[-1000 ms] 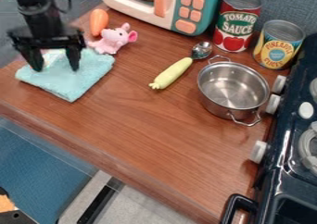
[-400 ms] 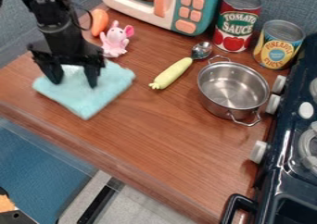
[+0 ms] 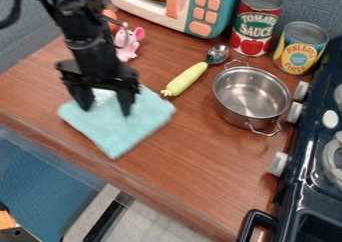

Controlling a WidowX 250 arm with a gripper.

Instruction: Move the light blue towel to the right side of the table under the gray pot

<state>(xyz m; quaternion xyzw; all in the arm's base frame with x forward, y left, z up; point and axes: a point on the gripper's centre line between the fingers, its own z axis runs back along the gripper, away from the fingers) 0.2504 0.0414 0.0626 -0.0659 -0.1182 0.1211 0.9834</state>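
Towel (image 3: 127, 131) lies spread on the brown surface (image 3: 220, 161), directly beneath my claw (image 3: 105, 108), over on the left half of the camera view. I have the claw wide, its two fingers well apart and pointing down onto the upper part of the cloth, with a paler patch of it showing between them. I can't tell whether any cloth is pinched up; most of it looks flat. From the claw, the light blue cloth reaches out to both sides and toward the front edge of the surface, where one corner points

Its right-hand corner comes near the tip of the yellow handle on my spoon (image 3: 184, 79). The gray pot (image 3: 250, 96) stands upright, well apart from the cloth and to its right, so the towel is still to be placed below it. Just beside the pot, on its far right, I see the dark stove (image 3: 307, 166) with its white knobs

Behind the pot stand the tomato can (image 3: 256, 23) and the pineapple can (image 3: 300, 48), near each other. The toy microwave (image 3: 184, 13) sits at the back, and the pink toy animal (image 3: 127, 42) is just beside my arm, behind the towel
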